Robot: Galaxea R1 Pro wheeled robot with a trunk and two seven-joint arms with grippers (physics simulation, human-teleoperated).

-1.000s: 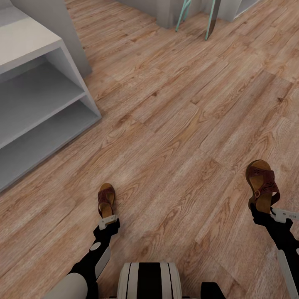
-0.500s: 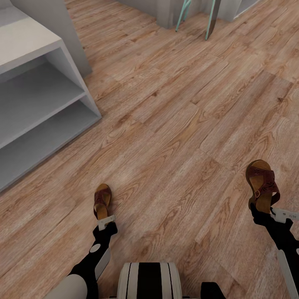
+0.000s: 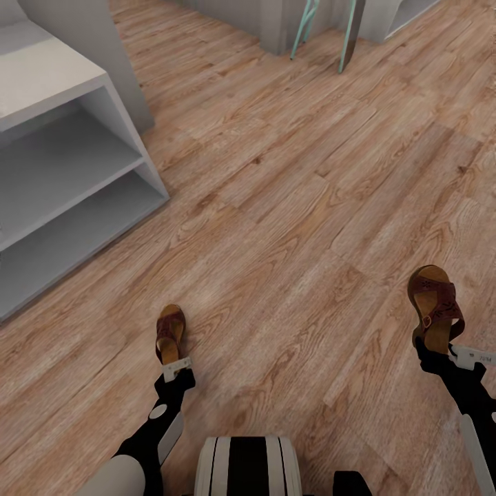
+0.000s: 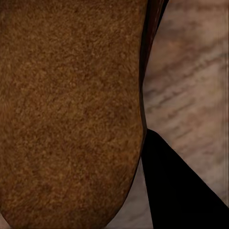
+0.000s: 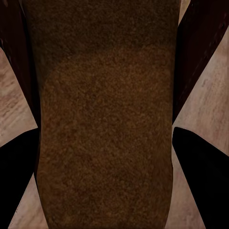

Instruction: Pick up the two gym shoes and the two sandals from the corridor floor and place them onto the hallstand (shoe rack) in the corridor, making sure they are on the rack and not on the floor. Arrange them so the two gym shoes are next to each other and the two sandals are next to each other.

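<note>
Brown sandals [image 3: 170, 333] in hands, hallstand [image 3: 62, 172] shelves bare

The low pale grey-white hallstand [image 3: 65, 179] stands at far left on the wood-plank corridor floor [image 3: 289, 207]. One dark brown leather-look sandal [image 3: 169, 334] sits near left, the other sandal [image 3: 435, 308] well apart at right.

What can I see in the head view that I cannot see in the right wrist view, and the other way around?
The head view alone gives the shoe rack with its bare shelves, the left gripper holding one sandal, and the teal legs far down the corridor. The right wrist view alone gives a close look at the brown insole of the other sandal, with a dark finger on each side. Both views share that other sandal, which the right gripper holds, and the wooden floor.
</note>
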